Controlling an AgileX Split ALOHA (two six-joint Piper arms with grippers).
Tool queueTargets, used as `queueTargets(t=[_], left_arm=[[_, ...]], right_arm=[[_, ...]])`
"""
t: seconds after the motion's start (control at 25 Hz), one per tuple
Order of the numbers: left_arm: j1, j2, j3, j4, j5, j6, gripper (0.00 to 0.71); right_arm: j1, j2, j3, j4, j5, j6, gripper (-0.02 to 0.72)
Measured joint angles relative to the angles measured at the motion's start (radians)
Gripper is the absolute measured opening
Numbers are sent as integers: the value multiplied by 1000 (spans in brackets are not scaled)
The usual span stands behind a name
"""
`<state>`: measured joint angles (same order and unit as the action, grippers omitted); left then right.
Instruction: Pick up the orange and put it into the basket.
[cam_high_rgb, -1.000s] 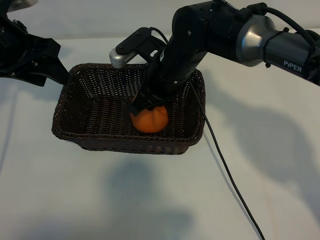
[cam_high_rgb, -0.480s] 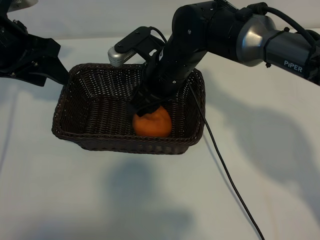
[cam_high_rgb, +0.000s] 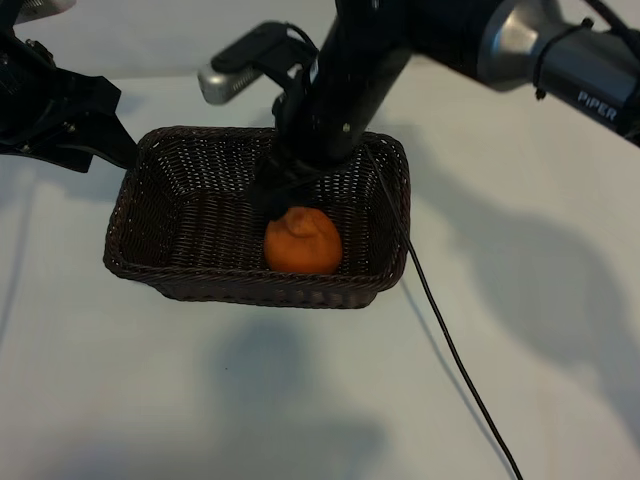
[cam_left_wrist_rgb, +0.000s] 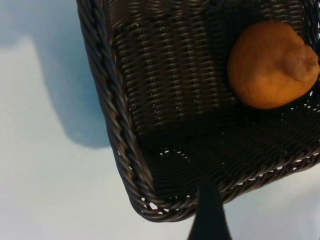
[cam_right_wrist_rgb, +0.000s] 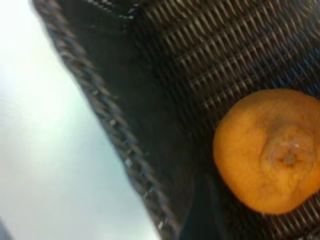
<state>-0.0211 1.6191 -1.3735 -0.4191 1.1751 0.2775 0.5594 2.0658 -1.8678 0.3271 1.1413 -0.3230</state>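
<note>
Now the orange (cam_high_rgb: 302, 241) is sitting on the floor of the basket (cam_high_rgb: 160, 255), toward the near-right corner, knobbly stem end turned up. Your right gripper (cam_high_rgb: 272, 187) is hanging just above it, jaws standing apart and clear of the fruit — nothing is being gripped. Placement looks done, judging by how things are lying.

Risks from here, as I am reading them:

- The fruit is resting close to the near wall and the right wall of the basket. It is roundish and lumpy, so a nudge from a fingertip could set it rolling across the weave — though the sloped sides should be keeping it in.
- The right arm is reaching in over the far rim. If you are pulling back low or at a slant, a finger or the wrist could be catching the wicker and dragging or tipping the whole basket; it looks light and is not pinned by anything.
- The black cable (cam_high_rgb: 450, 350) is trailing from the arm over the basket's right rim and across the desk (cam_high_rgb: 560, 330). A wide swing could be snagging it on that rim.

Your left gripper (cam_high_rgb: 90, 140) is parked off the basket's far-left corner, jaws open, holding nothing. It is sitting just beside the rim, so any shift of the basket that way could be bumping it.
</note>
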Motion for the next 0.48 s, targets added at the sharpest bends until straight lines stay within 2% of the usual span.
queueTargets(t=[0.12,0.36,0.48], left_arm=[[0,0,0,0,0,0,559],[0,0,0,0,0,0,559],[0,0,0,-1,0,0,559]], right_arm=[[0,0,-73,0,66,1,483],[0,-14,-96,0,79,24,434],[0,-23,-96,-26,80,26,401]])
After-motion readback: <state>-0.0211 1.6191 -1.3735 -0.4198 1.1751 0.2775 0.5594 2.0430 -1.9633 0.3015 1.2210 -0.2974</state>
